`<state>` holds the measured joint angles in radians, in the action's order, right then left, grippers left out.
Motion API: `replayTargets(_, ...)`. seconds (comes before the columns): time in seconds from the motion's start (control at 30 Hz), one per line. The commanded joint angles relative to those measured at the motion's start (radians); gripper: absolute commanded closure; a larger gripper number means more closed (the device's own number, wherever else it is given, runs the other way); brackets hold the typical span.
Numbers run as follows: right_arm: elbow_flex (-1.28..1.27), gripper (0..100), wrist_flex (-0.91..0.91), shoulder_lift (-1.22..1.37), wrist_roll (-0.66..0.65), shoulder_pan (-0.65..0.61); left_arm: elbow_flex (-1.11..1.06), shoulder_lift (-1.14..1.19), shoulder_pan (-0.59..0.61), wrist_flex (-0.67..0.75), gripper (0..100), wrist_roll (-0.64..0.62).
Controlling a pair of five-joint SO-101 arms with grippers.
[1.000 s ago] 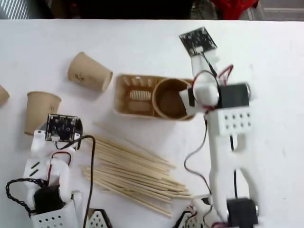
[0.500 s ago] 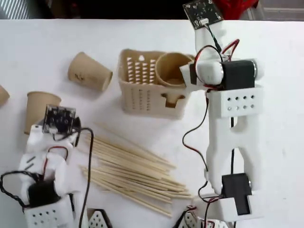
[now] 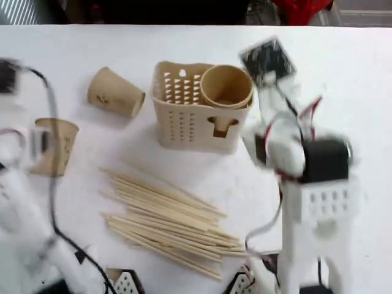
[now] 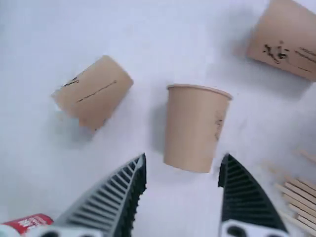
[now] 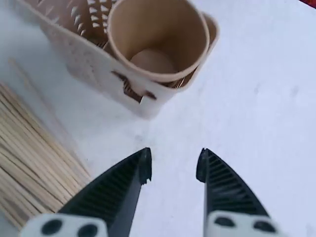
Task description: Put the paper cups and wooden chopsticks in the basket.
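Observation:
A beige slotted basket (image 3: 195, 125) stands on the white table with one paper cup (image 3: 226, 86) upright inside it. My right gripper (image 5: 174, 160) is open and empty, a short way in front of the basket (image 5: 89, 64) and its cup (image 5: 158, 29). My left gripper (image 4: 183, 165) is open, just short of a tipped-over paper cup (image 4: 195, 126), also (image 3: 55, 146). One paper cup lies tipped over (image 4: 91, 91) beside it, and another (image 3: 115, 92) lies tipped farther back. Wooden chopsticks (image 3: 171, 220) lie in a loose pile in front of the basket.
The right arm (image 3: 309, 165) stands right of the basket, and the left arm (image 3: 21, 202) runs along the table's left edge. Chopstick ends (image 5: 29, 163) lie close to the right gripper. The table's far edge meets a dark background.
The right gripper has let go of the cup in the basket and drawn back toward the front. The basket now stands showing its front wall. The left arm swung left toward the cups.

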<state>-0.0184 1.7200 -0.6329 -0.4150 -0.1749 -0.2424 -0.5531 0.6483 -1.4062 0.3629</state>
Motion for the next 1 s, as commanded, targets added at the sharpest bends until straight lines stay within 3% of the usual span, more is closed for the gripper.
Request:
replayTargets(0.0, -0.222, 83.9, -0.027, -0.209, -0.117, 0.013, 0.327, 0.326, 0.174, -0.032, 72, -0.008)
replayTargets(0.13, -0.535, 84.0, -0.145, -0.403, -0.201, 0.05, 0.496, 0.544, 0.289, -0.031, 70, -0.005)
replayTargets(0.33, -0.948, 84.0, -0.372, -0.631, -0.256, 0.257, 0.729, 0.849, 0.404, -0.015, 70, 0.026)
replayTargets(0.43, -1.099, 84.0, -0.44, -0.717, -0.258, 0.3, 0.848, 1.009, 0.432, -0.009, 70, -0.017)
replayTargets(0.7, -1.307, 84.0, -0.501, -0.9, -0.247, 0.306, 1.186, 1.38, 0.406, -0.02, 70, -0.072)
replayTargets(0.97, -1.448, 84.0, -0.503, -1.116, -0.21, 0.306, 1.433, 1.598, 0.335, -0.02, 70, -0.074)
